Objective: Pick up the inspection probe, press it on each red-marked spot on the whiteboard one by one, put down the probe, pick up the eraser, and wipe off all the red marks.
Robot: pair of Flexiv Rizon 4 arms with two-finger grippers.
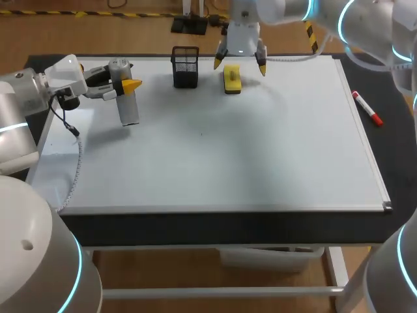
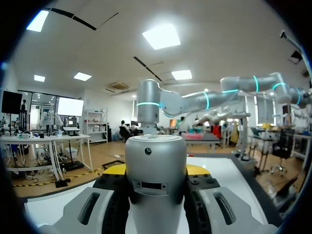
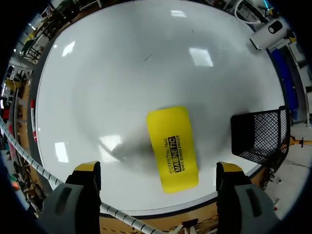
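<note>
Whiteboard [image 1: 260, 150] on the tabletop, right tool [image 1: 240, 65] spread wide above the yellow eraser [image 1: 232, 79].
It should rise straight, fingers clear of the eraser's long sides, then move away; the left tool [image 1: 125, 85] grips the probe [image 1: 128, 107] at the board's left rear.

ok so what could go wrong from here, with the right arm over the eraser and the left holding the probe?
1. The right gripper hangs open over the eraser, and the mesh basket is close beside one finger; moving away could clip it.
2. The eraser lies skewed between the fingers, near the whiteboard's far edge; a crooked rise might twist or shove it.
3. The left gripper holds the inspection probe over the board; a wide swing might meet it.
</note>
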